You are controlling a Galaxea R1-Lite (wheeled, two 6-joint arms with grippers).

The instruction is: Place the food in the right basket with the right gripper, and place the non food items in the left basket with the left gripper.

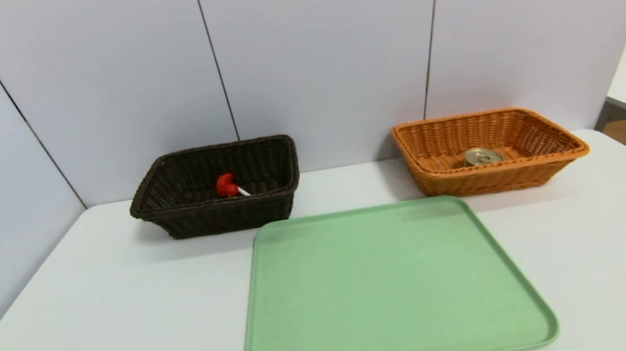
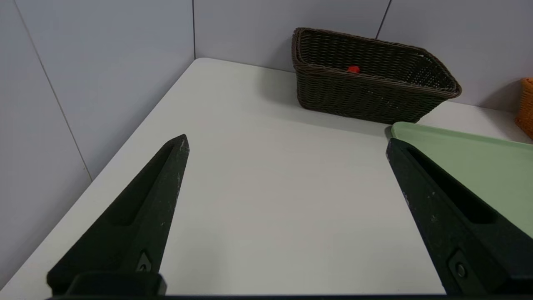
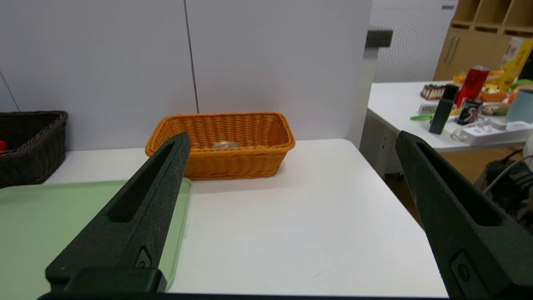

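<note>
Left gripper (image 2: 287,141): nearest in the left wrist view, short of the green tray and off to its left, claw spread wide with nothing between the fingers.
Right gripper (image 3: 293,135): nearest in the right wrist view, short of the tray's level and off to its right, claw likewise wide and holding nothing.
Green tray (image 1: 390,289): the landmark, lying flat on the white table (image 1: 124,331), its surface bare.
Dark brown basket (image 1: 231,215): upright on the table, beyond the tray's far left corner.
Red duck (image 1: 226,185): inside the dark brown basket, so beyond the tray on the left.
White pen (image 1: 243,191): in that same basket, just beside the duck; only a short piece shows, the rest hidden.
Orange basket (image 1: 489,179): upright on the table, beyond the tray's far right corner.
Tin can (image 1: 482,156): inside the orange basket, beyond the tray on the right, gold lid up, its lower part hidden by the basket's near wall.
Pale panels (image 1: 323,42): behind both baskets, farther off than the tray.
</note>
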